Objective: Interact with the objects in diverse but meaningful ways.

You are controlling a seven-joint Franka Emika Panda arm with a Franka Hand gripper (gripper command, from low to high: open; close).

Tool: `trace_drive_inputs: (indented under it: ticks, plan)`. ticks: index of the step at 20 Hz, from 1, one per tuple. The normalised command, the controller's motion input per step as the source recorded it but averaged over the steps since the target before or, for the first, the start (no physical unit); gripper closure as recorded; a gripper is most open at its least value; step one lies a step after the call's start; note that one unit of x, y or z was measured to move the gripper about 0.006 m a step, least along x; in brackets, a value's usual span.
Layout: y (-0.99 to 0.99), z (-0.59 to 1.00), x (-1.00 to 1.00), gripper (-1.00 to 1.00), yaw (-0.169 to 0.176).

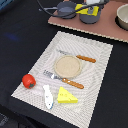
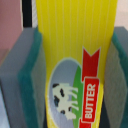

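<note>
Yellow butter block, printed with a cow picture and a red label reading BUTTER, fills the wrist view and sits between the two green-faced pads of the gripper, whose jaws pinch it from both sides. In the exterior view the gripper holds the block at the 12 o'clock edge of the scene, above a pinkish board and just beside a grey pan with one long handle. A grey pot stands on the board directly below the block. A striped placemat lies on the dark bench. At its centre rests a tan round plate. The red tomato lies at 9 o'clock of the mat, the white fish at 7 o'clock, and the yellow holed cheese wedge at 6 o'clock.
</note>
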Motion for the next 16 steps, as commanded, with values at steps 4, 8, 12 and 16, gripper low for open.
trace_drive_inputs:
  ticks: [4, 8, 12, 16]
  plan:
    - [-0.31, -0.51, -0.92, 1.00, 0.000]
    - [-0.35, -0.63, -0.91, 1.00, 0.000]
    - [-0.36, -0.65, -0.93, 1.00, 0.000]
    - [-0.36, -0.65, -0.94, 1.00, 0.000]
